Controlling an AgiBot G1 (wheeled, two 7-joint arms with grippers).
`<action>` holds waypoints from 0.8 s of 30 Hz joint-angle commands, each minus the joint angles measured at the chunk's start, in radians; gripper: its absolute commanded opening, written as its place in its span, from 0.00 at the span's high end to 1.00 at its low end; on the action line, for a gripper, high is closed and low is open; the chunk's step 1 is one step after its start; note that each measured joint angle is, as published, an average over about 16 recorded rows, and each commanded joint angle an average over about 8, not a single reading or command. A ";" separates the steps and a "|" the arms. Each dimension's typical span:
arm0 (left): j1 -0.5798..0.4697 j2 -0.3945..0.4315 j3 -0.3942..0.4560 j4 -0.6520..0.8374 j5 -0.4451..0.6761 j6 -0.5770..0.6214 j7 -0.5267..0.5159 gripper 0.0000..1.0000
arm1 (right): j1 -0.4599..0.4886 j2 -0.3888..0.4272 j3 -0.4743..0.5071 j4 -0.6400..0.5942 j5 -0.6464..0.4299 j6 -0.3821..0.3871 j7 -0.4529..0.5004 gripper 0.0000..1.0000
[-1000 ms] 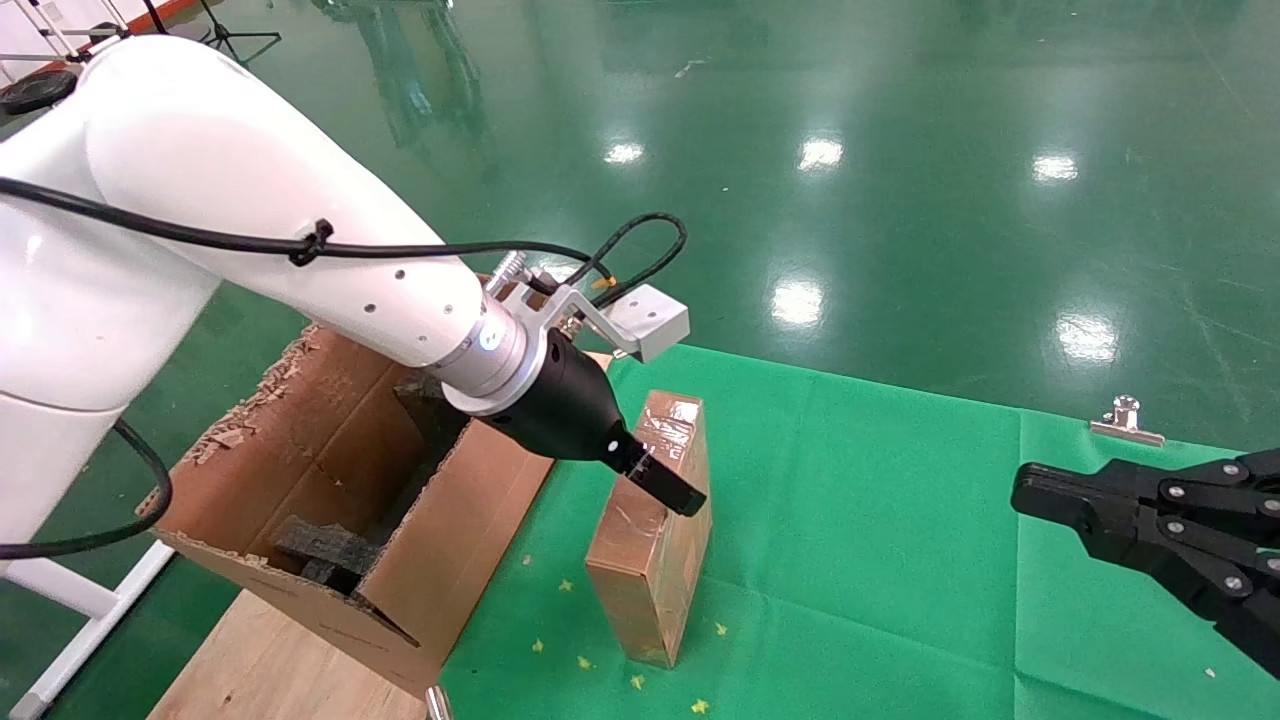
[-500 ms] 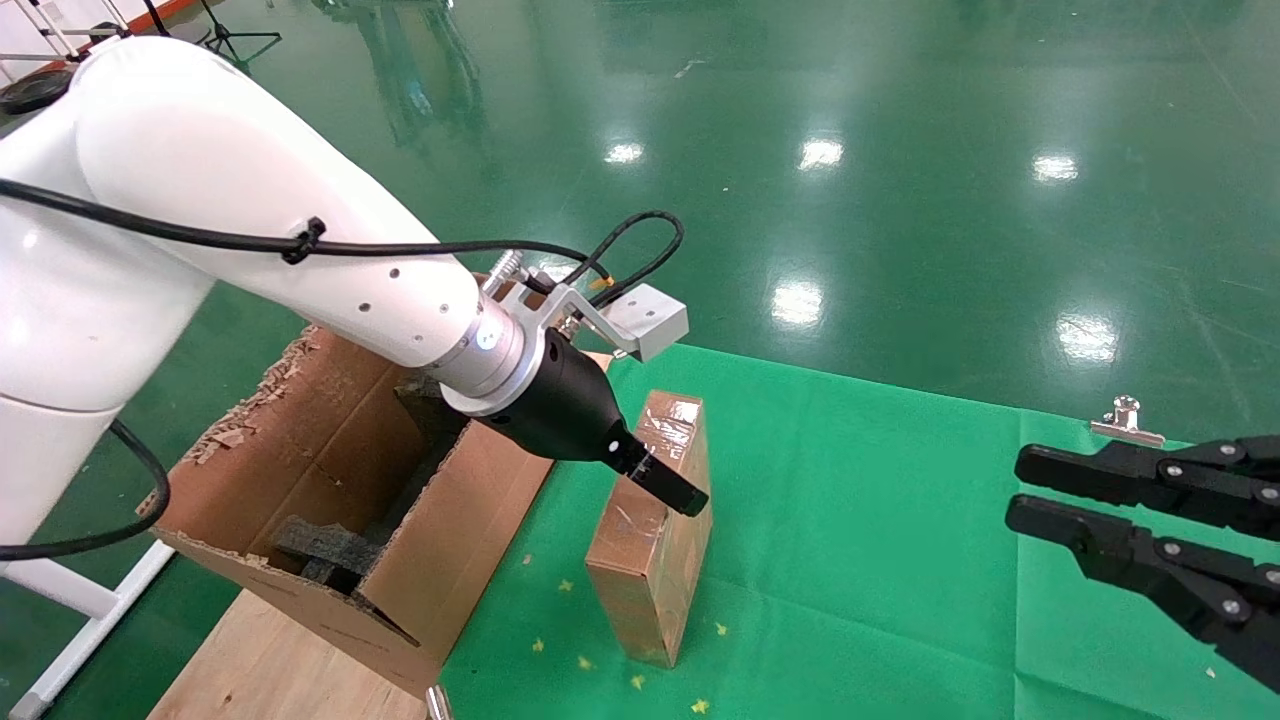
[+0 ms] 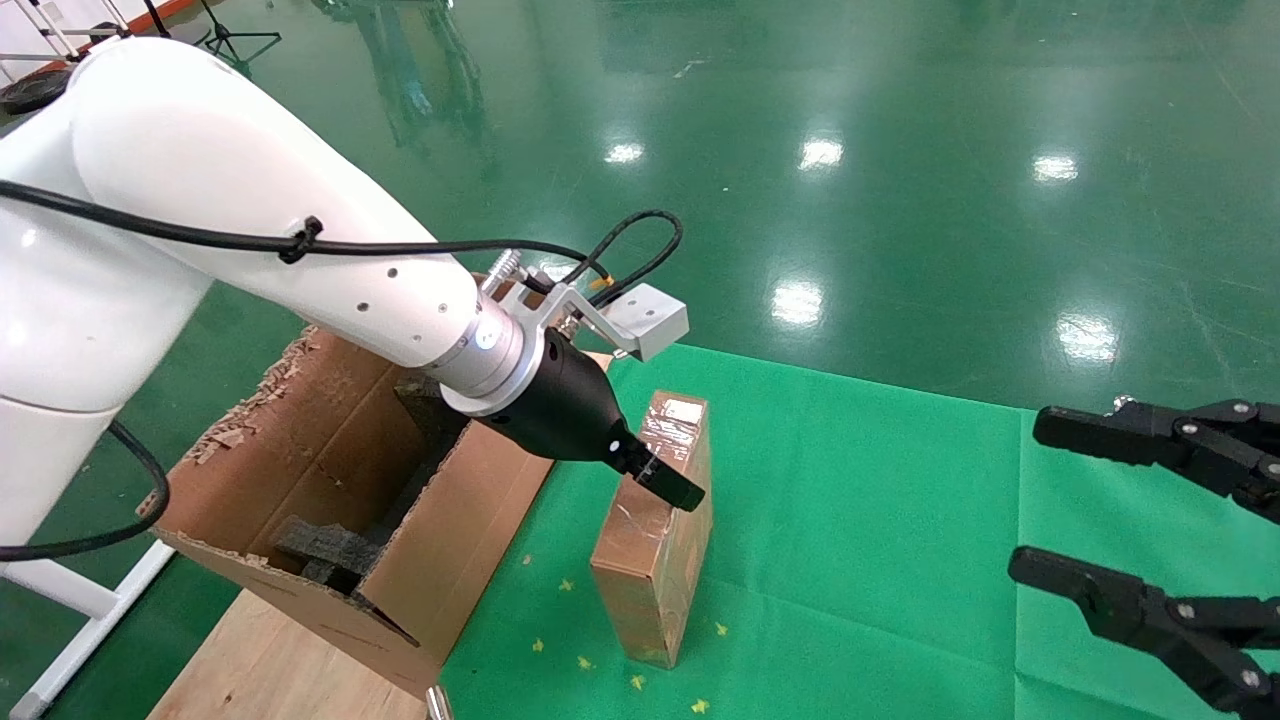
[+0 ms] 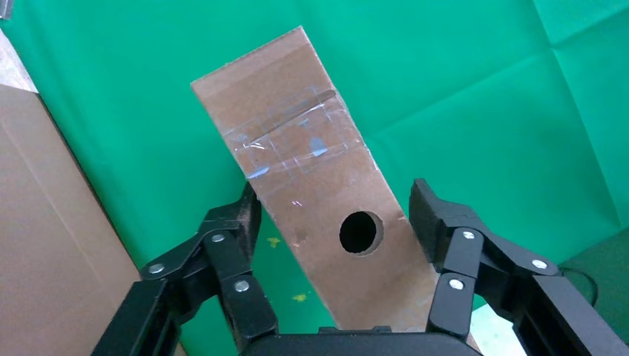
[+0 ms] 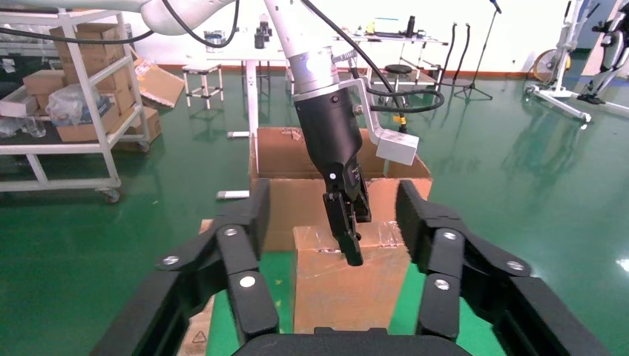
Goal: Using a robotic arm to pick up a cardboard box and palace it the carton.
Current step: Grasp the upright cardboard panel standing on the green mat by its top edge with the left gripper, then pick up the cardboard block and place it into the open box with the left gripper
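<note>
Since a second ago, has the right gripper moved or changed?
Yes. The right gripper has opened: its upper finger now crosses the silver clip at the green cloth's edge, formerly just below it.

The white robotic arm with silver wrist and blue light ring [image 3: 300, 270] reaches forward and down from the robot's left, its black linkage-finger left hand [image 4: 334, 222] spread wide, one finger [image 4: 237, 222] on each side. The all-black right hand [image 3: 1090, 510] hovers low at the right, its two fingers [image 3: 1100, 440] wide apart.
</note>
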 commanded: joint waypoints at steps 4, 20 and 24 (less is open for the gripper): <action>0.000 0.000 -0.001 0.000 -0.001 -0.001 -0.001 1.00 | 0.000 0.000 0.000 0.000 0.000 0.000 0.000 0.00; -0.064 -0.128 -0.080 0.033 -0.090 -0.056 0.261 1.00 | 0.000 0.000 0.000 0.000 0.000 0.000 0.000 0.00; -0.125 -0.217 -0.145 0.067 -0.140 -0.074 0.411 1.00 | 0.000 0.000 0.000 0.000 0.000 0.000 0.000 0.00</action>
